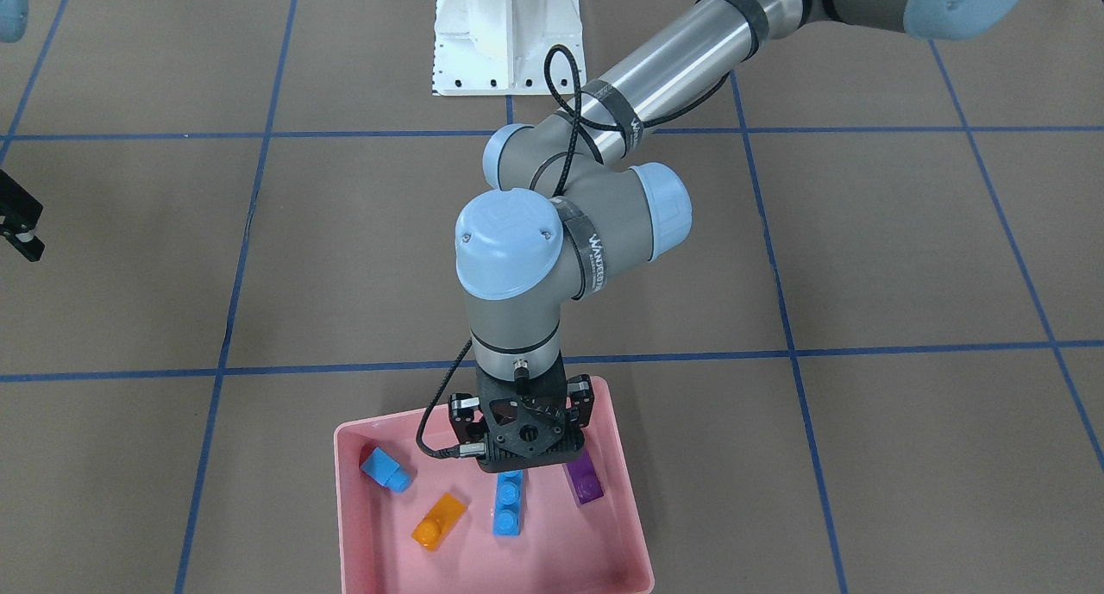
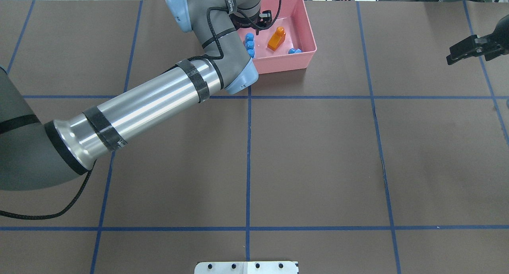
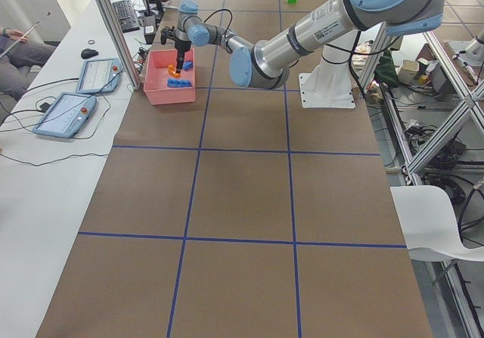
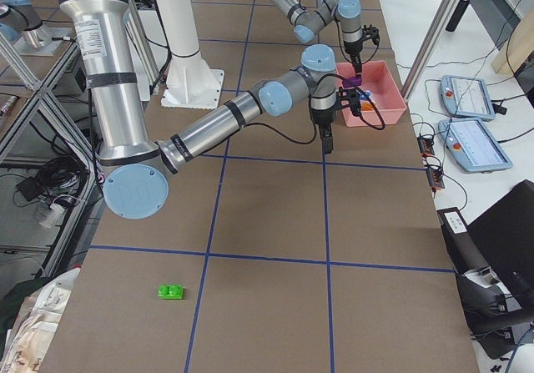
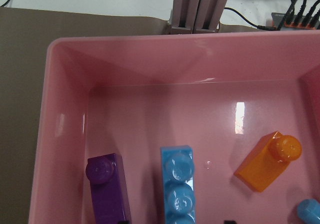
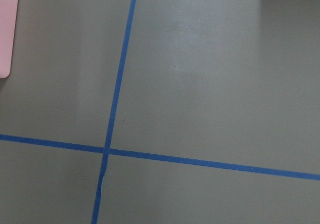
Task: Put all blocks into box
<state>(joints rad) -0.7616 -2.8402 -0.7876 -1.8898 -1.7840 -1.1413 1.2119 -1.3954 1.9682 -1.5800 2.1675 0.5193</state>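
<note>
Inside the shallow pink plastic box (image 1: 348,525): four bricks lay apart from one another on its floor: the orange studded brick (image 1: 438,520), the small light-blue brick (image 1: 385,471), the long four-stud light-blue brick (image 1: 508,503) and the purple brick (image 1: 585,478).
Green brick: the small green studded brick (image 4: 171,291) sat alone on the brown counter (image 4: 267,223), well apart from the box, toward the robot's right end.
Left tool: the left tool (image 1: 526,456) hung over the box above the long four-stud light-blue brick. The wrist view showed its fingertips apart, one on either side of that brick, gripping nothing.
Right tool: the right tool (image 2: 461,51) hovered over bare counter near the box. It showed too small to tell whether its jaws were apart or together.
Step in hand: four of five bricks looked done, so clearing the left tool out and fetching the green brick seemed to be what remained.
Doing it well: the left tool should rise straight up so that neither fingertip drags the long brick. The right arm seemed better placed for the green brick. It should close across the brick's narrow sides, low on the body. It should then carry the brick above the box wall and let go low over a bare patch of floor.
</note>
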